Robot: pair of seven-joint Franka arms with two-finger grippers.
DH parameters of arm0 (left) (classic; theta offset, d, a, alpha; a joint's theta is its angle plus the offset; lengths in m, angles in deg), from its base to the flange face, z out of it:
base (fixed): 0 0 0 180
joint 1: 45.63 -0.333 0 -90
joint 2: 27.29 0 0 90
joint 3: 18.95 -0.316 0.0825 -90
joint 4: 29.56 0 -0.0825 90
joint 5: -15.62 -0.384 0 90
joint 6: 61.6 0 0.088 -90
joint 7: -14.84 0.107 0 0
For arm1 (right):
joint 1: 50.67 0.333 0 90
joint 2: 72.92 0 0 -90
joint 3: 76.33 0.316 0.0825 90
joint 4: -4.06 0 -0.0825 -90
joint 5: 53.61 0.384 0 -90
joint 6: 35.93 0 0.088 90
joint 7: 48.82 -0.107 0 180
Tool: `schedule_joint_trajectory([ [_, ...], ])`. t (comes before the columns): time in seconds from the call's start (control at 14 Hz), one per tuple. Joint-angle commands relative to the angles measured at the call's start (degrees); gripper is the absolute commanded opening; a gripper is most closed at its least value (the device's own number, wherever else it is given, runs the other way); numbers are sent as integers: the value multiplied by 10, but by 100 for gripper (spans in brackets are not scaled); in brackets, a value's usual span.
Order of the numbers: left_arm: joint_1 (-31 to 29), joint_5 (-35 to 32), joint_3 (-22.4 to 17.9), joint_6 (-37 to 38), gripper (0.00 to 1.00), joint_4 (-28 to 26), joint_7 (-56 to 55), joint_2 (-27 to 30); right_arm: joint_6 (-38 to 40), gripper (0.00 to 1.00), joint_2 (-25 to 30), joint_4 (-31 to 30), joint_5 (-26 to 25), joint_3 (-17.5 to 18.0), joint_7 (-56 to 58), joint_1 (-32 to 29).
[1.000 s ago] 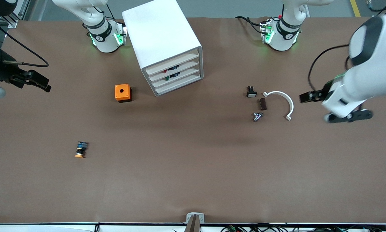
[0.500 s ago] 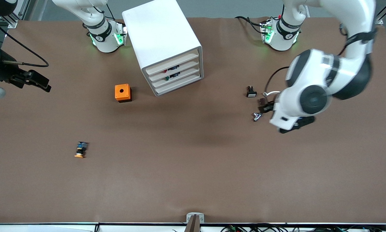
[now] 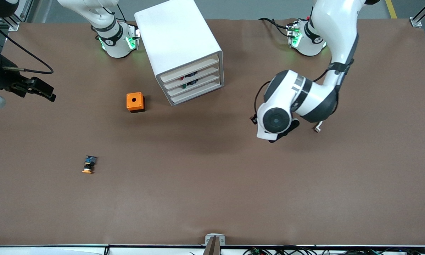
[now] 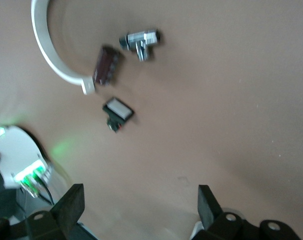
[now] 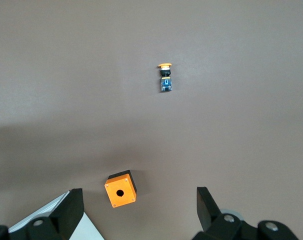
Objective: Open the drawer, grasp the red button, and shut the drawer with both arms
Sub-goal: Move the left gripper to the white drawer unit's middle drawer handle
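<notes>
The white cabinet stands between the two arm bases, with all four drawers pushed in. Its drawer, second from the uppermost, shows a red spot and a dark body through its front, the button. My left gripper is open and holds nothing. It hangs under the left wrist, over bare table next to a cluster of small parts. My right gripper waits open and empty over the right arm's end of the table, well away from the cabinet.
An orange cube with a round hole sits beside the cabinet. A yellow-capped button lies nearer the front camera. Below the left wrist lie a white arc, brown block, silver fitting and black switch.
The left arm has swung in from its end of the table toward the middle and now covers the small parts. The right arm has not moved.
</notes>
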Motion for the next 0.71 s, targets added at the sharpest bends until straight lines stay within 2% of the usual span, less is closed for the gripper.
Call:
schedule_joint_trajectory([
  [0.0, 25, 67, -5, 10, 100, 17, -122, -40, -4, 100, 3, -3, -11, 4, 0, -4],
  [0.21, 31, 145, -4, 7, 100, 17, -297, -80, 4, 100, 2, -4, -11, 3, 1, -3],
  [0.29, 41, 168, -4, 4, 100, 17, -321, -87, 4, 100, 3, -5, -14, 4, 0, 0],
  [0.43, 38, 258, -7, 0, 100, 16, -385, -92, 9, 100, 4, -7, -27, 6, 0, 2],
  [0.64, 43, 320, -6, 1, 99, 11, -425, -100, 25, 100, 5, -7, -26, 6, 0, 1],
])
